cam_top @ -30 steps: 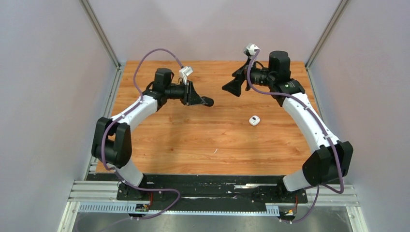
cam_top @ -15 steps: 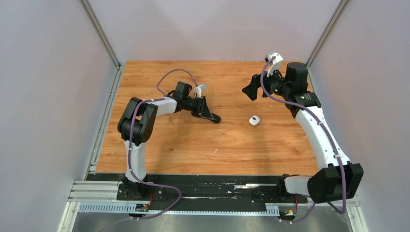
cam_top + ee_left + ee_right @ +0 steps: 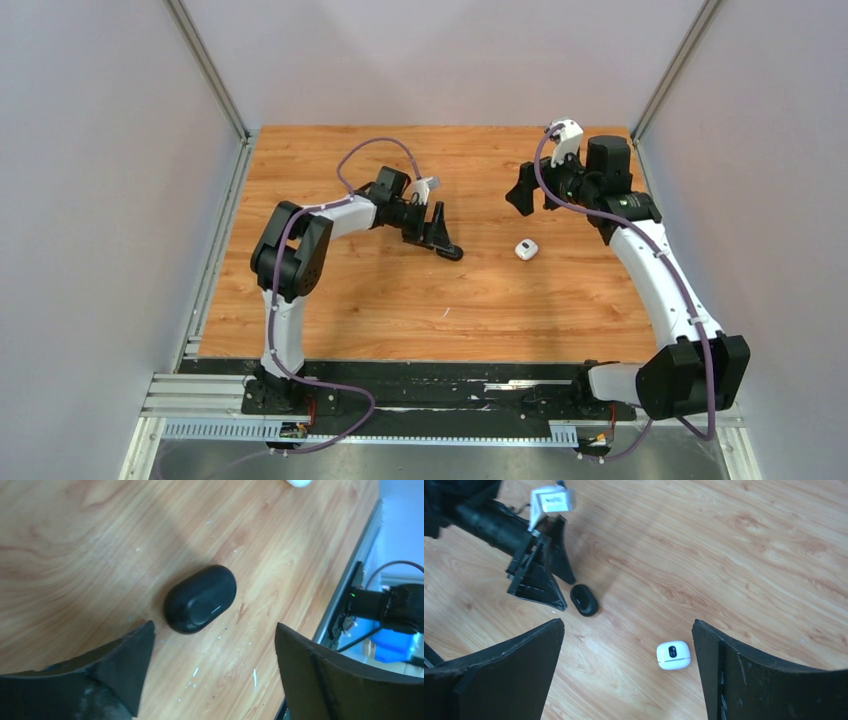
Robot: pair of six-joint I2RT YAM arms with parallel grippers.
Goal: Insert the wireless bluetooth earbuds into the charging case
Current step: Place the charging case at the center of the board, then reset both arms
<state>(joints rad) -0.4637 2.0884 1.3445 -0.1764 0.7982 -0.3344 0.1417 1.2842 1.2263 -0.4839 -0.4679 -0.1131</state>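
Over the whole bench, seen from above, we find the left claw (image 3: pixel 445 232) low on the wooden table (image 3: pixel 400 300), fingers apart, its tips just beside a glossy black oval plastic case (image 3: pixel 452 252) whose lid is down. A small white rounded plastic case (image 3: pixel 526 249) lies to the right of it, near but apart. The right claw (image 3: pixel 520 190) hangs higher, toward the far edge. No loose earbuds show on the boards, and whether any sit inside the shut cases we cannot tell.

At the left wrist, the left claw (image 3: pixel 215 627) is spread wide and empty. The black case (image 3: pixel 200 605) lies flat just ahead of the tips, touched by neither finger.

At the right wrist, the right claw (image 3: pixel 628 622) is likewise spread and holds nothing. The white case (image 3: pixel 673 655) rests on the wood below it, and the black case (image 3: pixel 584 600) lies by the left claw (image 3: pixel 566 594).

With both lids down and no buds outside, we judge that either the inserting is done or it needs a lid opened first — we cannot say which. Both cases sit mid-table, well apart from the walls and edges, with open wood all round. The only tight spot is between the two claws.
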